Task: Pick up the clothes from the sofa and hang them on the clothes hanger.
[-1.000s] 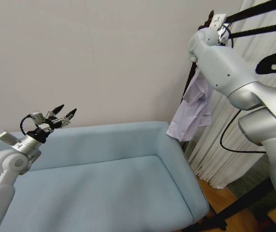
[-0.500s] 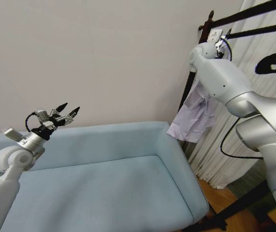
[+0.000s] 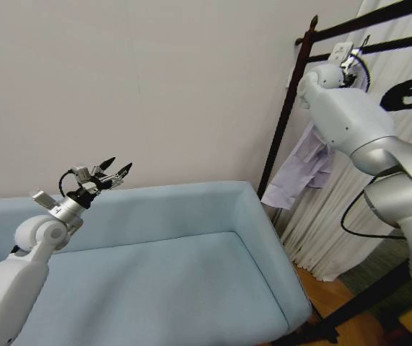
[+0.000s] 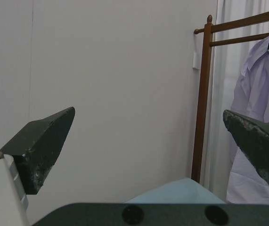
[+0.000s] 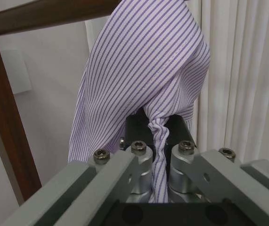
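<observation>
A purple-striped shirt (image 3: 301,167) hangs down beside the dark wooden clothes rack (image 3: 286,108), to the right of the light blue sofa (image 3: 155,288). My right arm is raised to the rack's top bars. Its gripper (image 5: 155,155) is shut on a bunched fold of the shirt (image 5: 143,70), just under a wooden bar (image 5: 44,12). Over the sofa's left end, my left gripper (image 3: 109,173) is held up open with nothing in it. From the left wrist, its fingers (image 4: 44,141) stand wide apart, facing the rack (image 4: 201,108) and the hanging shirt (image 4: 261,94).
A plain wall stands behind the sofa. White curtains (image 3: 343,238) hang behind the rack at the right. A black cable (image 3: 346,216) loops off my right arm. Wooden floor (image 3: 335,303) shows past the sofa's right end.
My right arm has swung to the right along the rack, taking the shirt with it and uncovering the rack's post. The left arm has drifted slightly right.
</observation>
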Available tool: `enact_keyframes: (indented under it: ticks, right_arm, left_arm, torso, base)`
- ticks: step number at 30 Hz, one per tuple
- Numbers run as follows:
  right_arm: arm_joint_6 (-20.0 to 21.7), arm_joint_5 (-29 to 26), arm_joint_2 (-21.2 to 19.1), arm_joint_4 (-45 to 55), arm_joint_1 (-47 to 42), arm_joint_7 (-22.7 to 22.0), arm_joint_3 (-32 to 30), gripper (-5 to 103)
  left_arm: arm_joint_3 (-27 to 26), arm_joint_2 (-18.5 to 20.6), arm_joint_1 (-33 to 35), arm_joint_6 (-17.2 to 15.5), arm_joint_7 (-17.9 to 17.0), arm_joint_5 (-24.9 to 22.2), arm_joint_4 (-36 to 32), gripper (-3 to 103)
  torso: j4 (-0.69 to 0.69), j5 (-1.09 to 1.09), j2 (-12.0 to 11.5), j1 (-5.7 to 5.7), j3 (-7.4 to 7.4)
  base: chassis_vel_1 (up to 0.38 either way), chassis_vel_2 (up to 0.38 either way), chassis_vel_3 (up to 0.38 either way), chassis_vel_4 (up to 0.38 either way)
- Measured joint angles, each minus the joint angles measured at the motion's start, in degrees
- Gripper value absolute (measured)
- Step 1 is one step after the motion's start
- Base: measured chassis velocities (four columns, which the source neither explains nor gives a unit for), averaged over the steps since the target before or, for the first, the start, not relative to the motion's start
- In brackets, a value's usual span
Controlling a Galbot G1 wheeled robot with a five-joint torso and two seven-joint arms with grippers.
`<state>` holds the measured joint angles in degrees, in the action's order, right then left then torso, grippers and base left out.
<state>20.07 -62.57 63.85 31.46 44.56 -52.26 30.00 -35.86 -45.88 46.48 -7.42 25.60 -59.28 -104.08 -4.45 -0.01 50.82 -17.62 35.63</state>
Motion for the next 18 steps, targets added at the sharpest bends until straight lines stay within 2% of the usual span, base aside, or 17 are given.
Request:
enact_keyframes:
  ticks: [18]
  right_arm:
    - [1.0,-3.8,-1.3,3.9,-2.1,-2.7,-0.3,2]
  left_arm:
    - [-1.0,-0.5,0.7,0.1,0.3,0.1,-0.4,100]
  torso:
    - [-0.02,-0.01,0.0,0.01,-0.01]
  base:
    - [0.000,0.000,0.000,0.000]
